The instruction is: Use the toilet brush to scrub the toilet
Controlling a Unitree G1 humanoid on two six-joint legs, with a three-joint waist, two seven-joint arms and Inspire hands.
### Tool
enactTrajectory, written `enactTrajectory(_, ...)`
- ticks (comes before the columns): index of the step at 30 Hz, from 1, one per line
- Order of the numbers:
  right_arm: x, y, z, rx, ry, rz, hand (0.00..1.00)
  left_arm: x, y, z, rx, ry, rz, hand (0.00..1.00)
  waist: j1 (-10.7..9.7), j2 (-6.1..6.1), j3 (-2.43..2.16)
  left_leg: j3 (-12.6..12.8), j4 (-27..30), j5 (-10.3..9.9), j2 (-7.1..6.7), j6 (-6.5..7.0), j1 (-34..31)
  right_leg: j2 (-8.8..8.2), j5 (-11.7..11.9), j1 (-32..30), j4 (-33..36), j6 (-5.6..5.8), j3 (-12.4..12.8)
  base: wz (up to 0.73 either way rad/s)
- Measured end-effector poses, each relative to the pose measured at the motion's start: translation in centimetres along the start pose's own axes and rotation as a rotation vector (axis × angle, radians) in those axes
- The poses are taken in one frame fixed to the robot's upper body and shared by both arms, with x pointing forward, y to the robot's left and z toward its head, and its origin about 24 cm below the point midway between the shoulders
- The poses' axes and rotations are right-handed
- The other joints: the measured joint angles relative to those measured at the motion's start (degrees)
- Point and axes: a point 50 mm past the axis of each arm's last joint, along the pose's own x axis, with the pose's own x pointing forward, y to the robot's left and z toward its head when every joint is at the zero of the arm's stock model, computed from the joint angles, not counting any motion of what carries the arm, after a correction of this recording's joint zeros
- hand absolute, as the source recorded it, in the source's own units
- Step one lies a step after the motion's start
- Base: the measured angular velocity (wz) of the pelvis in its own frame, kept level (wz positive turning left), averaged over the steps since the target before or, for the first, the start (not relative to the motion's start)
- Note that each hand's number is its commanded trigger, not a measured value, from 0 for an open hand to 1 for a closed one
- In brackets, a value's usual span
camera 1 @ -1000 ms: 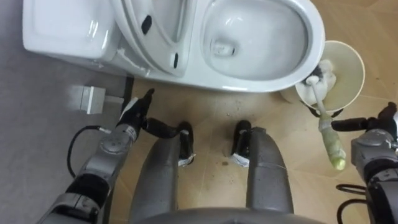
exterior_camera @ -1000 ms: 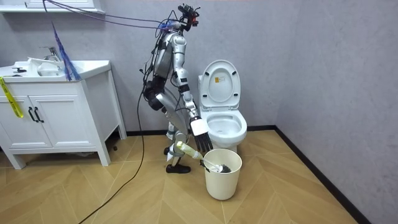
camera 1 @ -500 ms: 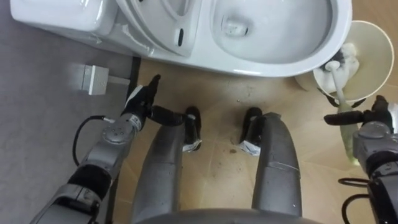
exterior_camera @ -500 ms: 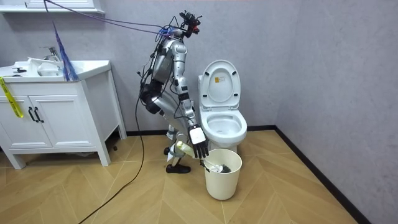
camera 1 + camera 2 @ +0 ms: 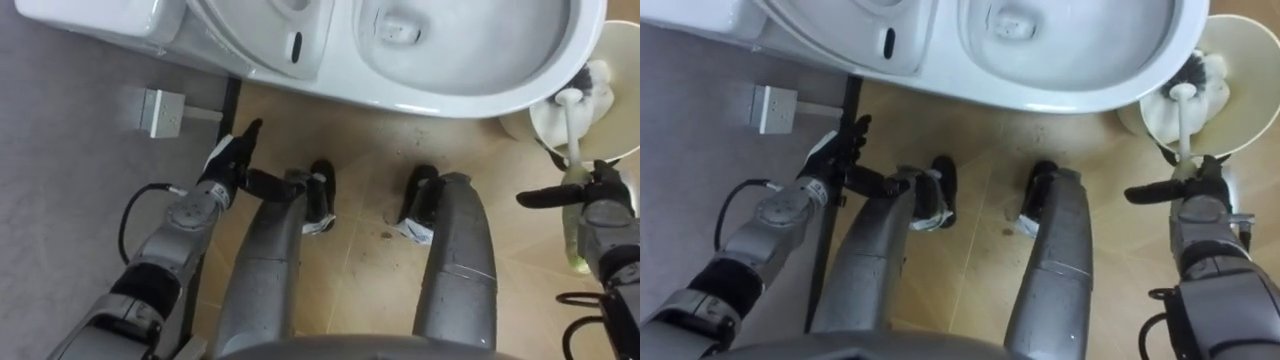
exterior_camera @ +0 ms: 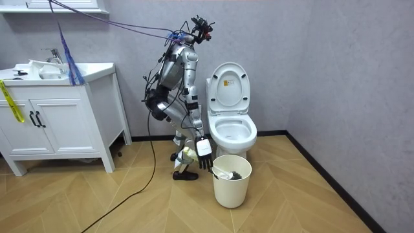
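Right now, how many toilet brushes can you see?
1: the toilet brush stands head down in the cream bucket beside the toilet bowl, its handle at the right hand. Another could be hidden in the bucket.

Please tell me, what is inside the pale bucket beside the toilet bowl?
The head of the toilet brush rests inside the bucket, its handle rising over the rim. The bottom under the head is covered.

Bright, even light is falling from above where I am standing; glare is shining off the toilet [image 5: 480,90]
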Motion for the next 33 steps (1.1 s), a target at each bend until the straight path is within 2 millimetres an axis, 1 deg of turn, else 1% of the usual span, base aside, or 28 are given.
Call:
enactTrajectory(3, 0.0, -0.1, -0.7, 0.006, 0.038, 0.014, 0.0, -0.1, -0.2, 0.1, -0.015, -0.01, -0.009, 0.0, 0.1, 0.09, -0.02, 0.0, 1.0, -0.5, 0.04, 0.15, -0.3, -0.31, -0.7, -0.1, 0.9, 0.19, -0.1, 0.1)
enactTrajectory(8, 0.0, -0.1, -0.9, 0.044, 0.052, 0.026, 0.0, -0.3, -0.6, 0.0, -0.031, -0.01, -0.021, 0.0, 0.0, 0.14, -0.02, 0.4, 3.1, -1.6, 0.13, 0.64, -1.2, -0.33, -1.3, -1.0, 2.8, 0.65, 0.3, -0.01)
enactTrajectory(11, 0.0, -0.1, -1.0, 0.043, 0.054, 0.027, 0.0, -0.3, -0.6, 0.0, -0.031, -0.009, -0.019, 0.0, 0.0, 0.13, -0.02, 0.3, 3.4, -1.7, 0.06, 0.81, -1.4, -0.55, -1.4, -1.0, 2.8, 0.72, 0.2, 0.0)
enactTrajectory(14, 0.0, -0.1, -1.1, 0.038, 0.063, 0.027, 0.0, -0.3, -0.6, -0.2, -0.031, 0.004, -0.02, 0.0, 0.0, 0.12, -0.02, 0.3, 3.5, -1.7, -0.04, 0.9, -1.5, -1.11, -1.4, -1.0, 2.9, 0.78, 0.0, 0.0)
enactTrajectory(21, 0.0, -0.1, -1.4, 0.036, 0.079, 0.029, 0.0, -0.4, -0.6, -0.5, -0.035, 0.019, -0.021, 0.0, -0.6, 0.12, -0.02, 0.3, 3.4, -1.7, -0.04, 0.93, -1.5, -1.1, -1.4, -0.9, 2.7, 0.78, -0.4, 0.0)
enactTrajectory(22, 0.0, -0.1, -1.4, 0.036, 0.081, 0.029, 0.9, -0.4, -0.7, -0.5, -0.036, 0.02, -0.022, 0.0, -0.7, 0.12, -0.02, 0.3, 3.4, -1.7, -0.04, 0.93, -1.5, -1.11, -1.4, -0.9, 2.7, 0.78, -0.4, 0.0)
enactTrajectory(23, 0.0, -0.1, -1.5, 0.04, 0.089, 0.029, 1.0, -0.4, -0.7, -0.6, -0.039, 0.022, -0.022, 0.0, -0.9, 0.12, -0.03, 0.3, 3.4, -1.7, -0.03, 0.93, -1.5, -1.08, -1.4, -0.9, 2.7, 0.78, -0.5, 0.0)
enactTrajectory(29, -0.1, 0.0, -2.2, 0.089, 0.133, 0.038, 1.0, -0.9, -0.9, -1.1, -0.062, 0.036, -0.027, 0.0, -1.4, 0.12, -0.05, 0.3, 3.2, -1.7, 0.1, 0.93, -1.4, -0.87, -1.4, -0.9, 2.4, 0.79, -0.5, 0.0)
enactTrajectory(33, -0.2, 0.1, -2.9, 0.149, 0.177, 0.045, 1.0, -1.3, -0.9, -1.6, -0.063, 0.045, -0.026, 0.0, -1.4, 0.13, -0.07, 0.7, 3.1, -1.7, 0.74, 0.92, -1.4, -0.19, -1.2, -0.8, 2.1, 0.94, -0.3, -0.03)
